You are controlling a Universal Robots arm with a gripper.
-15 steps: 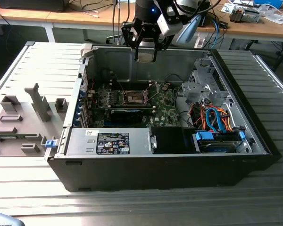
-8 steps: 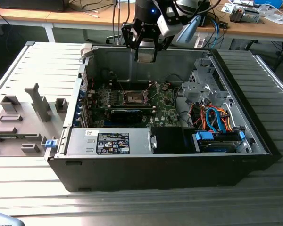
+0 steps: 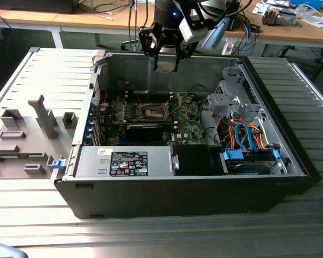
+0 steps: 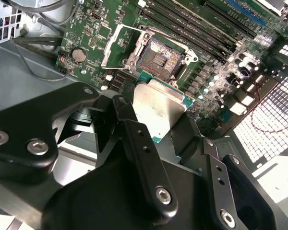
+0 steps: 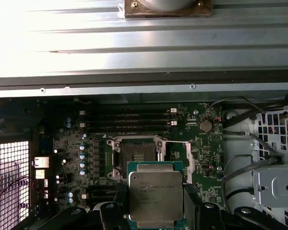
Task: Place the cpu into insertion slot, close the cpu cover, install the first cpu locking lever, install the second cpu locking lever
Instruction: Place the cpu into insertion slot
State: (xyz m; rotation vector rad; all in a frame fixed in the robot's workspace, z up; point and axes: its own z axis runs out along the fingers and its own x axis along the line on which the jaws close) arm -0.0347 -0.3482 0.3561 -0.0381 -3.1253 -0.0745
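My gripper (image 3: 166, 58) hangs above the board in the open computer case, shut on the cpu (image 3: 166, 64). In both wrist views the silvery square cpu (image 4: 158, 108) (image 5: 156, 196) sits between the black fingers (image 4: 134, 139), well above the board. On the green motherboard below, the insertion slot (image 3: 151, 112) (image 4: 161, 58) (image 5: 137, 155) lies bare, its dark centre showing. The cpu cover (image 4: 109, 48) (image 5: 188, 158) is swung open to one side of the slot.
The case's metal walls (image 3: 129, 70) ring the board. A long black card (image 3: 144, 130) lies just in front of the slot, and memory slots (image 5: 125, 122) lie behind it. A drive cage with coloured cables (image 3: 242, 129) fills the exterior view's right. A grey fixture tray (image 3: 27, 134) stands outside.
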